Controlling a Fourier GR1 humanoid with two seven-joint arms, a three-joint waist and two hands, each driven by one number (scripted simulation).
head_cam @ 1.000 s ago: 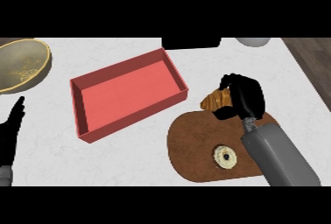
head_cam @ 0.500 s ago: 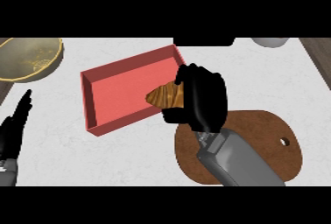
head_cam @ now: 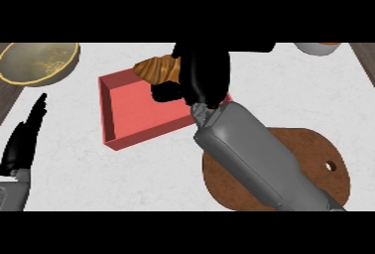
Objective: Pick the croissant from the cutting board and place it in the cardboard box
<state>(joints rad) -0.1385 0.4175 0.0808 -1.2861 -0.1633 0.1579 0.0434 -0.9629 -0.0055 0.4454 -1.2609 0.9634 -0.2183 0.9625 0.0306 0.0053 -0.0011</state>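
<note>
My right hand (head_cam: 204,74) is curled round a golden-brown croissant (head_cam: 156,69) and holds it over the far part of the red open box (head_cam: 126,116). The hand and forearm hide the box's right side. A round brown cutting board (head_cam: 315,149) lies at the lower right, partly under my grey forearm; no croissant shows on it. My left hand (head_cam: 23,139) rests open at the left edge, fingers pointing up.
A gold-coloured bowl (head_cam: 38,62) stands at the top left corner. Part of a pale round dish (head_cam: 319,47) shows at the top right edge. A dark strip runs down the counter's right side.
My right hand has carried the croissant from over the board, leftward and away from me, to above the red box. The view has shifted, so the box and board sit further right.
</note>
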